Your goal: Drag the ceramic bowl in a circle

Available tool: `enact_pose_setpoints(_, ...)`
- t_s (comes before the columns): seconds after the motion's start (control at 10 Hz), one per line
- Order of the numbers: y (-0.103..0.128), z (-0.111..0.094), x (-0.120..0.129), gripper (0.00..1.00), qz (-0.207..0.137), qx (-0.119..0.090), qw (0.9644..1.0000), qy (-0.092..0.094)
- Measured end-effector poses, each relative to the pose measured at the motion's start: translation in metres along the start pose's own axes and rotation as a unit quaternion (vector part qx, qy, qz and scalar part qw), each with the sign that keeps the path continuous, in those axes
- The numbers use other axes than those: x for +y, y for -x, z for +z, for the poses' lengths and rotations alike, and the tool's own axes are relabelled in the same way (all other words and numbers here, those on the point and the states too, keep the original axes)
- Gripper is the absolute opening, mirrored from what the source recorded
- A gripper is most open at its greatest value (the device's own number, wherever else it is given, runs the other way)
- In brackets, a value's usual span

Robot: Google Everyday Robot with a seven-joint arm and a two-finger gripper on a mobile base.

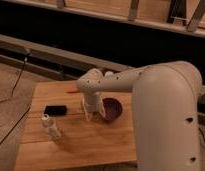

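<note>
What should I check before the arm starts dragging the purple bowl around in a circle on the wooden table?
1. Gripper down at the left rim of the ceramic bowl: ok.
2. Gripper actually holding the bowl: not yet.
3. Bowl upright on the table: ok.
4. Black device apart from the bowl, left of the gripper: ok.
5. Small white object apart from the bowl, near the front left: ok.
6. Room between the bowl and the table's right edge, which the arm hides: cannot tell.
</note>
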Motion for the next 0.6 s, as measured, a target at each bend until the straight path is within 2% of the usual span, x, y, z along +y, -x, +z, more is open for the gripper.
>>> enact_pose_setpoints(0.4, 0.02, -0.004, -0.016, 0.65, -0.046, -0.012, 0.9988, -0.013)
enact_pose_setpoints(0.6, 0.026, -0.003, -0.031, 0.65, -0.049, -0.017, 0.9987, -0.005)
